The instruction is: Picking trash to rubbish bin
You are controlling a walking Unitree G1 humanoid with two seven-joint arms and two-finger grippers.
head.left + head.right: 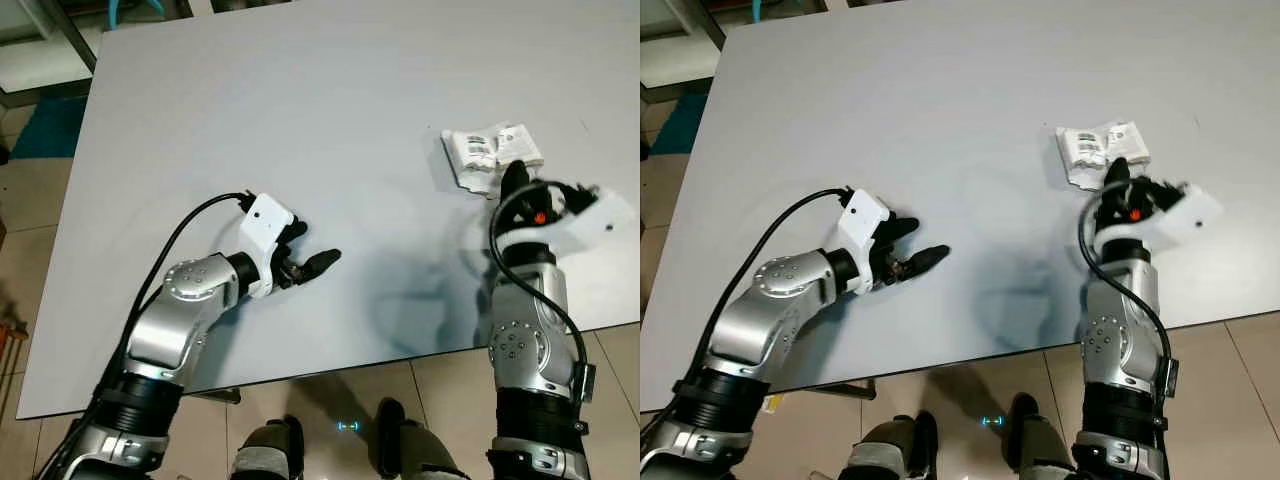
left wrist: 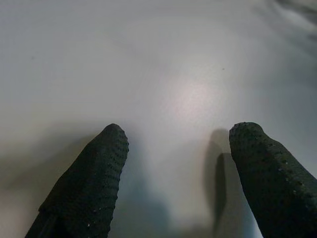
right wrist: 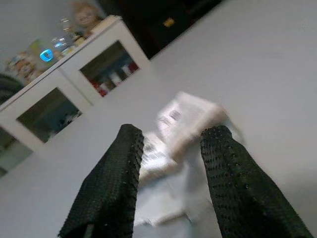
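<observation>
A crumpled white wrapper with black print (image 1: 488,152) lies on the grey table (image 1: 330,110) at the right. My right gripper (image 1: 512,178) hovers at its near edge, fingers open and pointing at it. In the right wrist view the wrapper (image 3: 183,124) sits just beyond and between the two fingertips (image 3: 220,144), apart from them. My left gripper (image 1: 312,250) rests low over the bare tabletop at the left, open with nothing between its fingers (image 2: 99,168).
The table's near edge (image 1: 300,375) runs just in front of my body, with tiled floor (image 1: 340,410) below. A white cabinet with glass doors (image 3: 74,84) stands beyond the table's far side. A metal frame (image 1: 60,40) stands off the far left corner.
</observation>
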